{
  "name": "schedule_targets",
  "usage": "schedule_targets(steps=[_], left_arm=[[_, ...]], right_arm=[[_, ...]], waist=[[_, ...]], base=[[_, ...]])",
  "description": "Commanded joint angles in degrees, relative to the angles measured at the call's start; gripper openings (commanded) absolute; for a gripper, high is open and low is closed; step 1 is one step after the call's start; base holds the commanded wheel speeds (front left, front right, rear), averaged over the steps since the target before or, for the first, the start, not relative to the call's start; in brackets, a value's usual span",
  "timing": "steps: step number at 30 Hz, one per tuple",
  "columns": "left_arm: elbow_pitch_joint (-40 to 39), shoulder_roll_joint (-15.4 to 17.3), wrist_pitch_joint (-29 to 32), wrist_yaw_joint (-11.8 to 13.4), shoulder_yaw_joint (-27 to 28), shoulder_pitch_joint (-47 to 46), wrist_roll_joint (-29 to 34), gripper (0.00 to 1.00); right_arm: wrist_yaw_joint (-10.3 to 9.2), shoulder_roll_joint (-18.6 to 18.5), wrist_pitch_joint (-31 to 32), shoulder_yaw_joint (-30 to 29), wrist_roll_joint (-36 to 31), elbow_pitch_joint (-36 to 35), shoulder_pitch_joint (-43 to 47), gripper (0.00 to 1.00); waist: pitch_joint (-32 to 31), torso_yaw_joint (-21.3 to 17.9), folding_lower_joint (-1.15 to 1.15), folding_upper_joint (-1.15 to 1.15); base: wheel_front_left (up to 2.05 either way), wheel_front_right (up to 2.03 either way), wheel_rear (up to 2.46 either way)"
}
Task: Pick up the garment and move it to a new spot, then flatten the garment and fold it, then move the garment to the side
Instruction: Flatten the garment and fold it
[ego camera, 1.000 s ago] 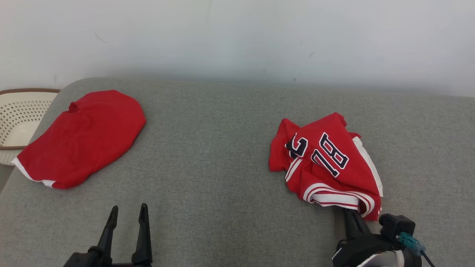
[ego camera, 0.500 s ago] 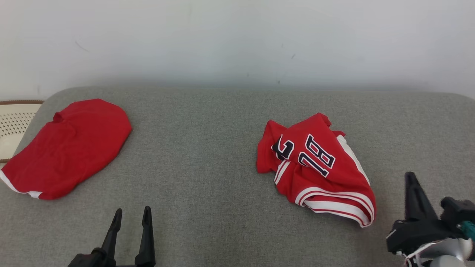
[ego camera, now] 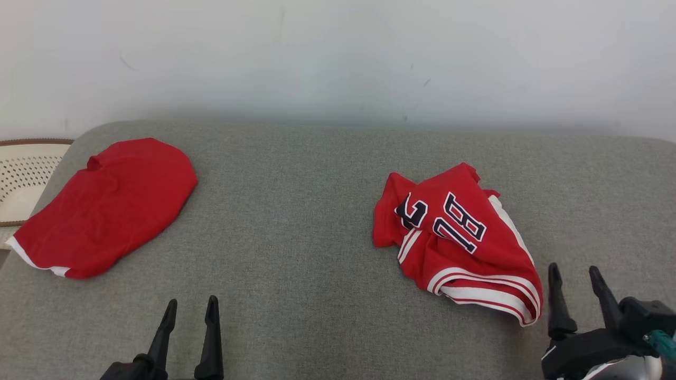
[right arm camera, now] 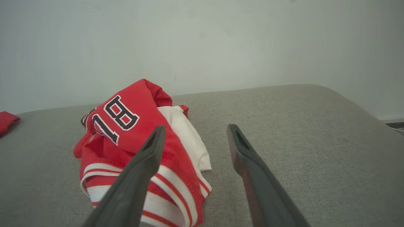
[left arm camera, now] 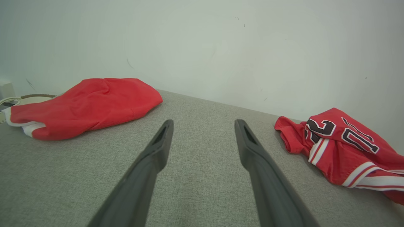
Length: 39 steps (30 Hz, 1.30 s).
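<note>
Across frame, grey cushion (ego camera: 296, 253) against pale wall (ego camera: 338, 53). Far left, plain red shirt (ego camera: 111, 206) lying fairly flat near cushion's left edge. Right of centre, numbered jersey (ego camera: 459, 243) crumpled in heap, striped hem toward robot. Beyond left edge, perforated basket (ego camera: 26, 179). Right gripper (ego camera: 573, 267) just beside jersey hem, fingers spread, holding nothing. Left gripper (ego camera: 192, 301) low left, fingers apart, empty, well clear of both garments.

Jersey (ego camera: 457, 240) right of shirt (ego camera: 105, 206), on cushion (ego camera: 296, 237)
</note>
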Motion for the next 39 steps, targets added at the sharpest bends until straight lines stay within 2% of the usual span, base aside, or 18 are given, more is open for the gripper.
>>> schedule_targets(steps=[1,6,14,19,27,28,29,30,34,39], left_arm=[[0.1,-0.1,-0.2,-0.1,0.0,0.3,0.3,1.0],[0.2,-0.1,-0.2,0.0,-0.1,0.3,0.4,1.0],[0.6,-0.1,-0.2,-0.1,-0.8,-0.6,-0.1,1.0],[0.5,-0.1,-0.2,0.3,-1.2,-1.1,-0.7,1.0],[0.9,-0.1,-0.2,0.5,-1.8,-1.2,-1.2,1.0],[1.1,-0.1,-0.2,0.5,-1.9,-1.3,-1.2,1.0],[1.2,-0.1,-0.2,0.5,-2.0,-1.3,-1.2,1.0],[1.3,-0.1,-0.2,0.4,-2.1,-1.3,-1.2,1.0],[1.6,-0.1,-0.2,0.5,-1.9,-0.7,-0.9,1.0],[1.5,-0.1,-0.2,0.7,-1.7,0.4,-1.0,1.0]], right_arm=[[0.04,0.3,0.2,1.3,0.7,0.4,0.7,1.0],[0.04,-0.1,1.3,4.4,1.5,2.1,-0.1,1.0],[0.05,-3.0,4.9,8.6,1.6,8.3,-2.8,1.0],[0.05,-5.1,6.4,9.2,1.5,13.0,-4.1,1.0],[0.04,-5.9,5.9,8.7,0.6,22.5,-8.7,1.0],[0.05,-5.8,6.2,8.7,0.9,24.2,-9.1,0.59],[0.05,-5.8,6.0,8.8,0.9,25.6,-9.7,0.07],[0.04,-5.6,5.5,8.9,1.0,26.5,-10.3,0.0],[0.05,-5.1,3.1,9.3,1.6,29.7,-12.1,0.0],[0.05,-6.5,-0.3,9.8,1.9,31.2,-14.7,0.0]], waist=[[0.0,0.0,0.0,0.0],[0.0,0.2,0.0,0.0],[0.6,1.6,0.0,0.0],[1.1,2.9,0.0,0.0],[1.3,4.1,0.0,0.0],[1.2,4.3,0.0,0.0],[1.0,4.4,0.0,0.0],[0.9,4.5,0.0,0.0],[0.0,4.5,0.0,0.0],[-1.0,3.9,0.0,0.0]], base=[[0.0,0.0,0.0],[0.0,0.0,0.0],[0.0,0.0,0.0],[0.0,0.0,0.0],[0.0,0.0,0.0],[0.0,0.0,0.0],[0.0,0.0,0.0],[0.0,0.0,0.0],[0.0,0.0,0.0],[0.0,0.0,0.0]])
